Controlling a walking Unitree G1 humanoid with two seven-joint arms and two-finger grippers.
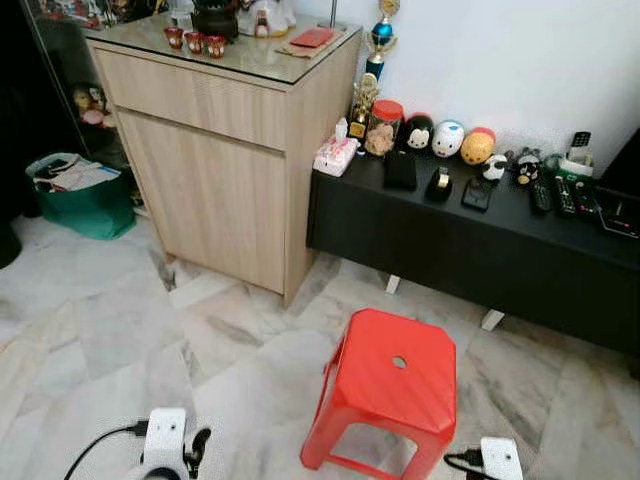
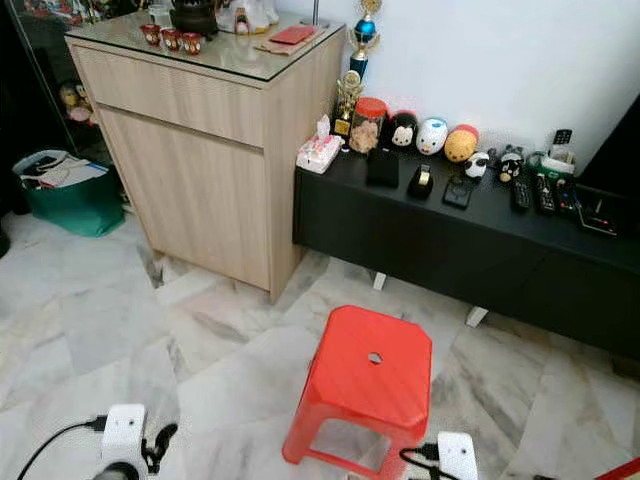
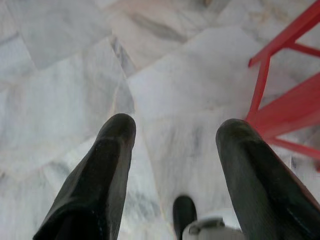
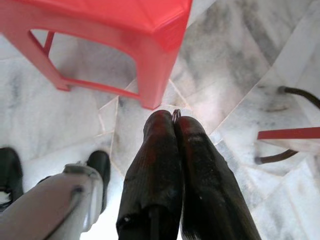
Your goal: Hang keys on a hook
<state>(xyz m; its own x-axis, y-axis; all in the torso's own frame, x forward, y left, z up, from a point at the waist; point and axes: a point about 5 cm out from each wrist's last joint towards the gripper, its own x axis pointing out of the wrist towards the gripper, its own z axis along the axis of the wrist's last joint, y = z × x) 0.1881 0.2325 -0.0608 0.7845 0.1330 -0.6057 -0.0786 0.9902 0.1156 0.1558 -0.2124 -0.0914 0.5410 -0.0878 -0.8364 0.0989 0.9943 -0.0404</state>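
Looking down from the head, a red stool (image 1: pixel 385 385) stood on the marble floor (image 1: pixel 90 330), with a wooden cabinet (image 1: pixel 215 150) at eleven o'clock and a black console (image 1: pixel 470 240) at one.

Along the left wrist, the left gripper (image 3: pixel 175 132) hung wide apart above the floor.

Along the right wrist, the right gripper (image 4: pixel 175 121) was pinched together on a thin key ring (image 4: pixel 176 114) peeping out at its tips, the stool at eleven o'clock.

A thin metal key ring (image 4: pixel 176 113) peeks out, pinched between black fingertips (image 4: pixel 162 125).
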